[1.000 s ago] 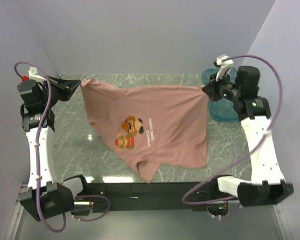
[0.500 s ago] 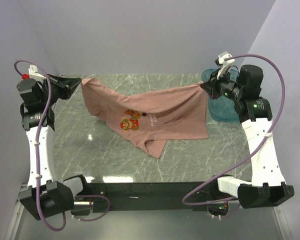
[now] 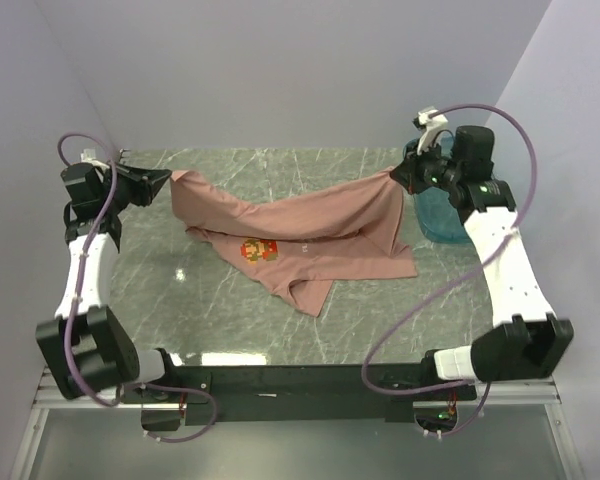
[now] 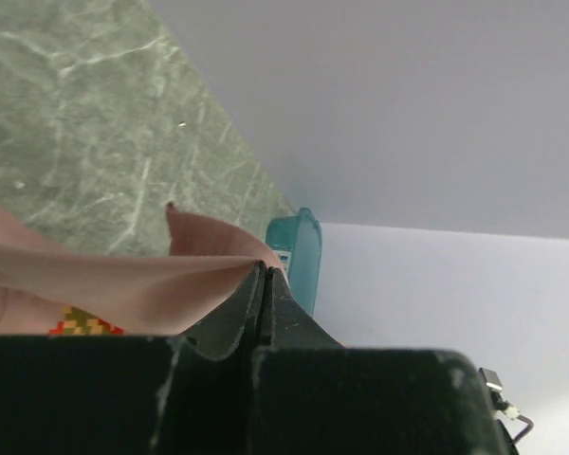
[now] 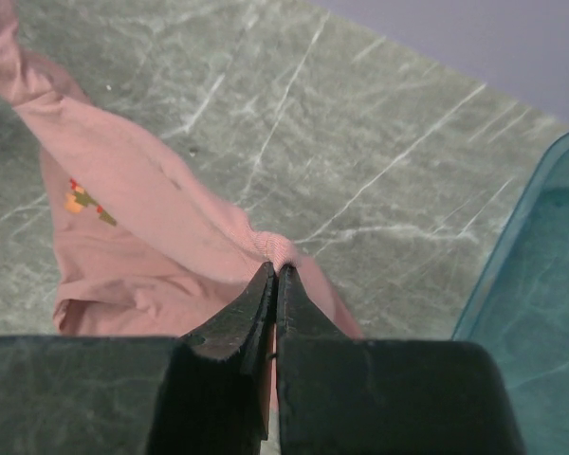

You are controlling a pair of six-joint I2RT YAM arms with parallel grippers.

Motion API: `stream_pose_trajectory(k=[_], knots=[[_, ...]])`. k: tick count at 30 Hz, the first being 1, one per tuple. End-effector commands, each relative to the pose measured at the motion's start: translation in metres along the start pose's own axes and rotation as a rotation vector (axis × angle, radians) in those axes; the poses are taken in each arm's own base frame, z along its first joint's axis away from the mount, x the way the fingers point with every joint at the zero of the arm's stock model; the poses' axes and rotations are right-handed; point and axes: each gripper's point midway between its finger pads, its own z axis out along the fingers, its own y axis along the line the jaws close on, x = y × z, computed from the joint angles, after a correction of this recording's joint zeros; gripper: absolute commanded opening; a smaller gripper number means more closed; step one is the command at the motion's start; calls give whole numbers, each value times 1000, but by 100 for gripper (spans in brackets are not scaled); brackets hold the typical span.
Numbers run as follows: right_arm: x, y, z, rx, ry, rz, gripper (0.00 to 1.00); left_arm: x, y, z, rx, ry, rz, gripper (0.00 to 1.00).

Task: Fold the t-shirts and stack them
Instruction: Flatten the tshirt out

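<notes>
One grey-green marble-patterned tabletop [image 3: 180, 300] under everything, both arm bases at its near edge.

One dusty salmon-pink short-sleeved cotton t-shirt [image 3: 320, 225] strung across the far half. Two upper corners held off the surface, middle sagging between them, lower part and one sleeve lying rumpled on the marble near centre. No second shirt in view, no stack started.

Teal plastic tub [image 3: 438, 218] at far right, just beside the shirt's right-hand corner, partly hidden behind the right arm [image 3: 505, 260]. Visible part of the interior in the right wrist view bare teal floor, no garment; rest out of sight.

At far left, left gripper [image 3: 168, 180] clamped tight on a fold of pink cloth, no gap between fingers in its wrist view. At far right, right gripper [image 3: 395, 176] likewise pinched hard on a bunched edge, cloth bulging just past the tips.

Small red-brown pixel-character print [image 3: 258, 249] face up, left of centre, partly creased.

Judged step: spreading the shirt flat ahead of the first fold, so early in the task. Next move probably calls for lowering both held corners together, cloth kept taut, right corner kept clear of the tub rim, then letting go. Risk: slack middle setting down wrinkled
</notes>
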Motion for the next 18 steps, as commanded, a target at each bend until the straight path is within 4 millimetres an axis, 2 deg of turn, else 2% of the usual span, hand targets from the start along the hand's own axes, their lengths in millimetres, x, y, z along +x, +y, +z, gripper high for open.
stream_pose_trajectory(k=[1,4,5,7,8,9,10,11,13,14,17,18], knots=[[6,-15,23,11,4,23,0,-9,12,21,11,-10,16,0],[19,-24,43,4,38,52,0,-9,38,43,-29,17,0,0],[28,-30,54,1,61,68,0,-8,54,55,-60,35,-17,0],[36,-34,64,-6,84,82,0,-7,68,68,-78,51,-25,0],[47,-38,74,-11,114,100,0,-6,70,75,-81,64,-18,0],[51,-40,79,-14,126,107,0,-2,90,88,-115,91,-38,0],[55,-42,83,-14,136,114,0,0,98,94,-128,112,-42,0],[64,-46,91,-18,159,128,0,3,114,106,-153,138,-45,0],[78,-50,101,-20,190,144,0,6,124,118,-171,172,-32,1],[82,-51,103,-21,201,149,0,12,140,125,-198,196,-42,1],[96,-54,110,-19,232,160,0,19,159,132,-220,239,-31,9],[99,-55,112,-19,239,156,0,21,163,132,-223,251,-27,18]])
